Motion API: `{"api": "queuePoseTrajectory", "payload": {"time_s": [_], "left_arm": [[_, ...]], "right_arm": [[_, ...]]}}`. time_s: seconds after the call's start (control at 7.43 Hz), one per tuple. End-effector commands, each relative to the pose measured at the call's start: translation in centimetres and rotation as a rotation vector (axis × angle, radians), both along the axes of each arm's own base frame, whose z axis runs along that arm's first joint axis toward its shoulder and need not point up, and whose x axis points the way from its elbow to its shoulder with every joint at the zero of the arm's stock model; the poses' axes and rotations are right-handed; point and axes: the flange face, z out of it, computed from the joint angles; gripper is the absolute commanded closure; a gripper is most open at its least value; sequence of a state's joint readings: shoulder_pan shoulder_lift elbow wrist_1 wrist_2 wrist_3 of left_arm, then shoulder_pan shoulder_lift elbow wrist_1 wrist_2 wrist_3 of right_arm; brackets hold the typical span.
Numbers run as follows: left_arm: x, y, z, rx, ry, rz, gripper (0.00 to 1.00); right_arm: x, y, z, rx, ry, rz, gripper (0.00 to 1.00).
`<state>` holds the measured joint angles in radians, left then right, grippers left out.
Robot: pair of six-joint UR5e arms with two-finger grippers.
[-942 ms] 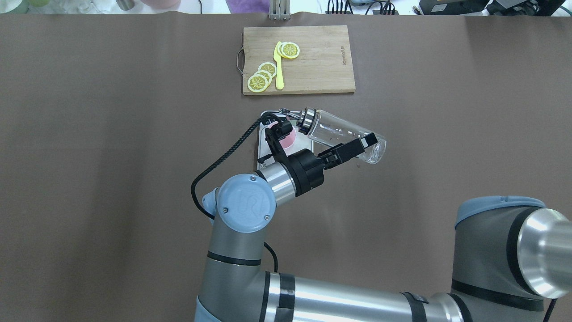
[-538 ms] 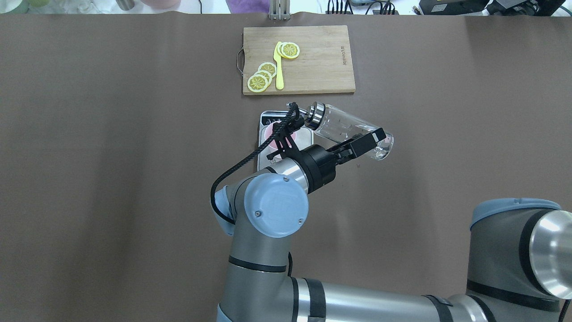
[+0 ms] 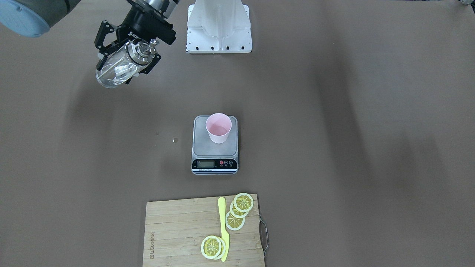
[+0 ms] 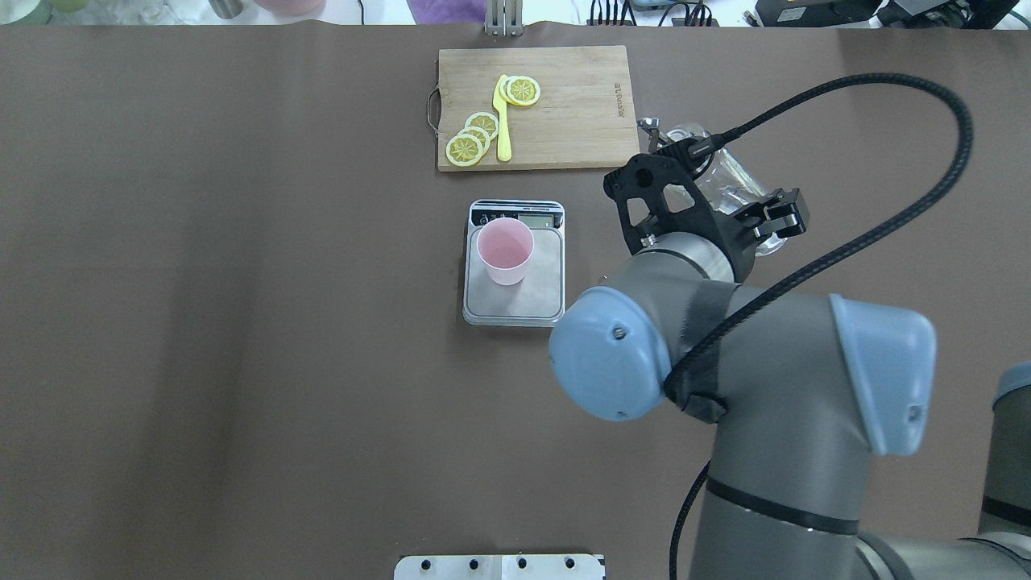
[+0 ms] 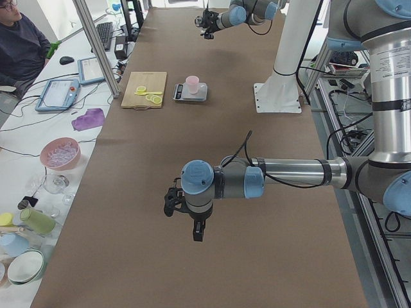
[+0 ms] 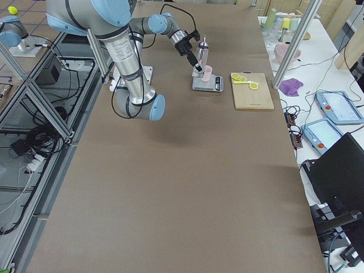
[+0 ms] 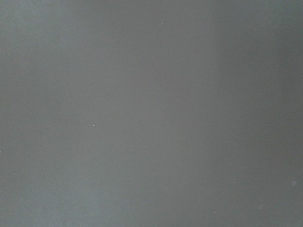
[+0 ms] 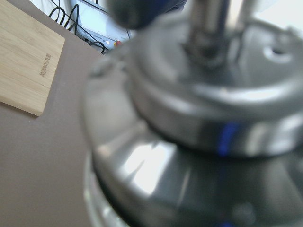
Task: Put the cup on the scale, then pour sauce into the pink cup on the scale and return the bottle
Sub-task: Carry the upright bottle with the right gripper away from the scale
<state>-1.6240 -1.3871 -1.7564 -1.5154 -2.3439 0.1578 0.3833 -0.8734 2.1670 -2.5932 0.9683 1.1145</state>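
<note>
cup (image 3: 218, 128) on scale (image 3: 215, 150) (mid-table)

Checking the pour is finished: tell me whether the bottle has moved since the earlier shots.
Yes. In the overhead view the bottle moved right, from over the scale to clear of it.

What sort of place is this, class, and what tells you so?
Probably a robotics lab staged as a kitchen: industrial robot arm, control tablets beside the table, kitchen scale and cutting board.

Dull grey-brown table covering (image 7: 151, 113) fills the view, bearing one tiny pale speck (image 7: 93, 125).
</note>
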Motion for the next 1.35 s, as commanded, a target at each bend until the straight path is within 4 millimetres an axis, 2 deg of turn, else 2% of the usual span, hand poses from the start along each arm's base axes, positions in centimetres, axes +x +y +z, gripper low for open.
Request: {"api": "queuePoseTrajectory", "payload": {"time_s": [0.0,0.4,0.81,0.94,1.21], "left_arm": [[0.0,-0.1,0.0,0.0,0.0,0.0,0.02],[0.0,-0.1,-0.2,0.003,0.0,0.0,0.02],[0.0,-0.1,-0.3,0.005,0.0,-0.001,0.02],[0.0,-0.2,-0.4,0.009,0.0,0.0,0.02],[0.0,-0.2,-0.4,0.012,-0.001,0.001,0.02]], "right_arm": [[3.2,-2.9,0.8,-0.006,-0.142,-0.078,1.0],[7.7,-7.0,4.6,0.029,-0.221,-0.177,1.0],[12.0,-9.2,9.3,0.042,-0.275,-0.285,1.0],[12.8,-9.3,11.7,0.062,-0.308,-0.294,1.0],[12.0,-10.8,16.1,0.111,-0.385,-0.306,1.0]]}}
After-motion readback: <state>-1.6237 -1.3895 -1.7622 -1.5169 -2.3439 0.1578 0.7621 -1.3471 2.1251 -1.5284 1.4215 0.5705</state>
